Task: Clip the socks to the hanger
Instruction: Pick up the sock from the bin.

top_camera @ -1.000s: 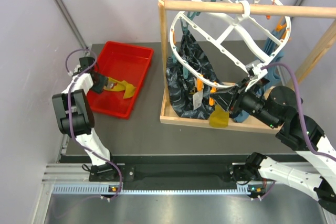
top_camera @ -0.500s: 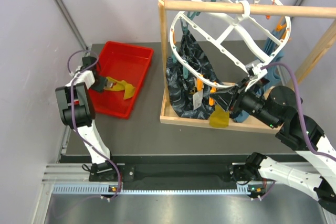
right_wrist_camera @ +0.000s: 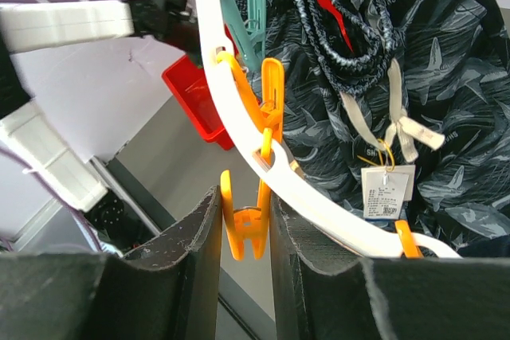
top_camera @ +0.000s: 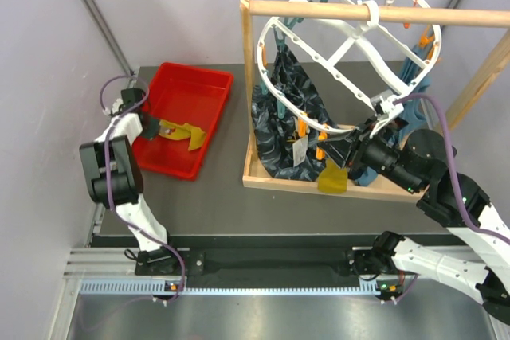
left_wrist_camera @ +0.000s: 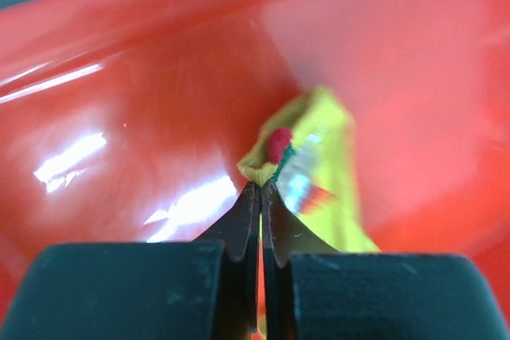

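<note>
A mustard-yellow sock (top_camera: 186,133) lies in the red bin (top_camera: 199,79) at the left. My left gripper (top_camera: 153,128) is down in the bin, shut, with the sock's edge (left_wrist_camera: 275,166) pinched at its tips (left_wrist_camera: 260,187). The white oval hanger (top_camera: 347,52) hangs tilted from the wooden rod. My right gripper (top_camera: 343,151) is at its lower rim, shut on the handles of an orange clip peg (right_wrist_camera: 249,224); both fingers (right_wrist_camera: 199,244) press against the peg's sides. A second yellow sock (top_camera: 332,177) hangs below the rim beside that gripper.
The wooden rack (top_camera: 374,12) holds the hanger, and its base frame (top_camera: 271,183) lies on the dark table. A large dark patterned cloth (top_camera: 280,121) and a teal-blue cloth (top_camera: 416,79) hang from the hanger. Teal and orange pegs (right_wrist_camera: 256,1) line the rim.
My left gripper has closed on the yellow sock's edge in the red bin, and its arm has shifted slightly. The right arm and the hanger have not moved.
</note>
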Tool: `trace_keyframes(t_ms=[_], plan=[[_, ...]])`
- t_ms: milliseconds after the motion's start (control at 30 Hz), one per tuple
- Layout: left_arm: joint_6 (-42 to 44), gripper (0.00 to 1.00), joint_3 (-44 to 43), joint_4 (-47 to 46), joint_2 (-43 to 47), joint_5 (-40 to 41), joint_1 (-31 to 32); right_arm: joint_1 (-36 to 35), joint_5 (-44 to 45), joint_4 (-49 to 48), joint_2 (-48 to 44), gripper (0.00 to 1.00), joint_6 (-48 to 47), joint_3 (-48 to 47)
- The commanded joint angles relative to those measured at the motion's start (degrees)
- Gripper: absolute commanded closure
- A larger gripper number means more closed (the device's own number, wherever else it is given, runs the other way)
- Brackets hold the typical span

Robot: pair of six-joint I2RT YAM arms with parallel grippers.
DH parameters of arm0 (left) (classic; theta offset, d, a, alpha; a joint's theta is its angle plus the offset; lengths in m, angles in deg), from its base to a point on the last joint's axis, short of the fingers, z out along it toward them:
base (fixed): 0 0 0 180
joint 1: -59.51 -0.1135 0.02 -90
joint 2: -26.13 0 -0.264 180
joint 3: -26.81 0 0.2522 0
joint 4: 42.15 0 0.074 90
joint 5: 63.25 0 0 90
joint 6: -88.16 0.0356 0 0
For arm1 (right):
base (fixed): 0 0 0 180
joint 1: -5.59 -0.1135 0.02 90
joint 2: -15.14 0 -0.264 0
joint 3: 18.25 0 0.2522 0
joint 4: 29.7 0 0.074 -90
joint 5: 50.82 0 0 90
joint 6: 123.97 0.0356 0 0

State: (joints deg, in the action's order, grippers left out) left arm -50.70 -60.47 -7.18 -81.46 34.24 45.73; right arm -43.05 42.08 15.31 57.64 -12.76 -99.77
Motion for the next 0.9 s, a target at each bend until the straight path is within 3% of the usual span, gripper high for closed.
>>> trace_keyframes(t_ms=[0,100,267,333,467,567,867], plan=[[3.94,1.0,3.19,-4.59,15.02,-2.64,0.85,-0.23,-1.49,-3.47,1.62,1.0,0.06,-1.49],[7.89,1.0,5.4,-6.79,24.86,-9.13,2.53,-0.22,-1.4,-3.03,1.53,1.0,0.06,-1.75],[17.55,1.0,6.19,-12.07,38.21,-29.76,4.9,-0.23,-2.1,-2.77,1.45,1.0,0.93,-1.84],[19.93,1.0,6.71,-12.16,41.66,-33.48,7.0,-0.31,-2.54,-2.85,1.27,1.0,1.37,-1.67],[24.07,1.0,9.53,-16.98,49.47,-48.5,13.59,-0.31,-2.63,-3.47,1.18,1.0,2.43,-1.31],[27.13,1.0,10.24,-19.37,50.81,-56.87,26.74,-0.23,-5.53,-4.7,1.27,1.0,3.04,-1.05],[27.24,1.0,6.46,-17.26,49.06,-67.24,38.73,-0.31,-12.73,-11.03,1.44,1.0,5.77,0.18]])
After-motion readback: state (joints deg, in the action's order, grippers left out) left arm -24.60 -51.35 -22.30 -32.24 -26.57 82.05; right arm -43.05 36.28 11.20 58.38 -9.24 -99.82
